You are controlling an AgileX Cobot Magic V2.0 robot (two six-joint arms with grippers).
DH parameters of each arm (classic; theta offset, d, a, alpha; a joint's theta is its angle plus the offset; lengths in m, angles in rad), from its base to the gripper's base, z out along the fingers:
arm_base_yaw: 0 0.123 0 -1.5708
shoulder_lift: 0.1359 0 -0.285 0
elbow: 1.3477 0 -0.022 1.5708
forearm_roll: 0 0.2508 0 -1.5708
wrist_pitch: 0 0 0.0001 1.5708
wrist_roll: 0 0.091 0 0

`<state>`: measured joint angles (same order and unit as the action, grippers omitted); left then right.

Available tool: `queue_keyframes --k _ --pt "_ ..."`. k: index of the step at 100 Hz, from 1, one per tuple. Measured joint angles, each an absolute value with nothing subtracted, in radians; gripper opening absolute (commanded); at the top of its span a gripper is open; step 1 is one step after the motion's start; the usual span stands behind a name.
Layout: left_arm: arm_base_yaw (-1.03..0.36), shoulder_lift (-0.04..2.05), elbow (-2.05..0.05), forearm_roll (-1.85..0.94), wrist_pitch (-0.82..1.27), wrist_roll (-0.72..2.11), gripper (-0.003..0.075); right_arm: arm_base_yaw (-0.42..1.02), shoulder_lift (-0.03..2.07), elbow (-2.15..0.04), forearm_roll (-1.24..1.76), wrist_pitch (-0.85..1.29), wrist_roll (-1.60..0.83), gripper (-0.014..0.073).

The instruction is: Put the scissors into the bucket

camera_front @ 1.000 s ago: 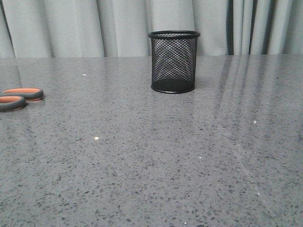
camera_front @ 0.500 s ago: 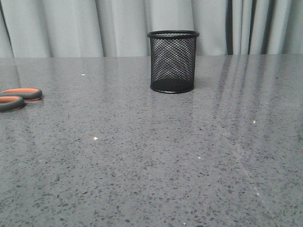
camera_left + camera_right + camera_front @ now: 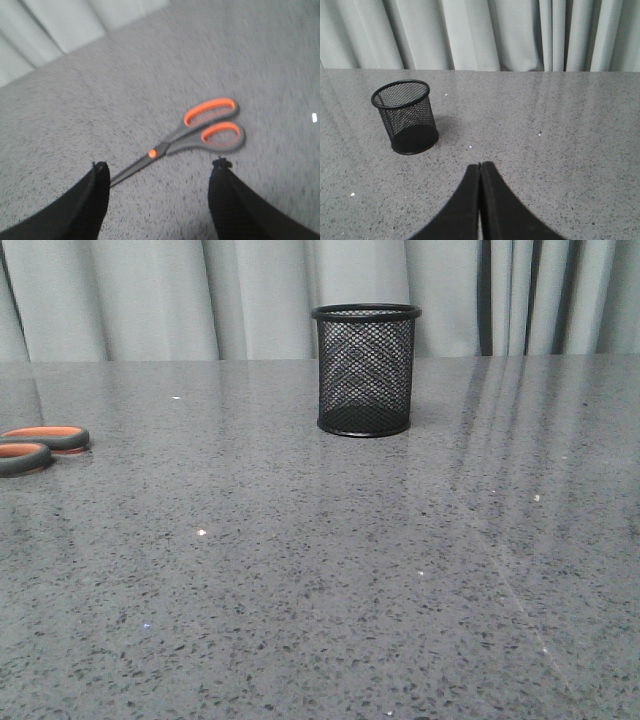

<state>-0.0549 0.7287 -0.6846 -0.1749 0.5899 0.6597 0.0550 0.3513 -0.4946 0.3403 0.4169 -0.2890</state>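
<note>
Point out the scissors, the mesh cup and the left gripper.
scissors (image 3: 161, 150), left wrist view, on the orange pivot screw.
mesh cup (image 3: 365, 375), front view, on its mesh wall.
left gripper (image 3: 159, 170), left wrist view, midway between its open fingertips.

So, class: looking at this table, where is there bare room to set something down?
Nearly everywhere. The table is bare in front of the bucket and to its right. The far-left edge is taken, where the scissors lie flat, with the left end effector open above them.
</note>
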Motion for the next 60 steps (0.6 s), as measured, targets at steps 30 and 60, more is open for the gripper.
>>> queue_keyframes --k 30,60 --pt "-0.230 1.180 -0.972 0.062 0.968 0.782 0.0390 0.060 0.351 -0.497 0.340 0.438 -0.296 -0.0066" --pt "-0.240 1.406 -1.193 0.072 1.085 1.087 0.0386 0.133 0.351 -0.498 0.342 0.438 -0.297 -0.0066"
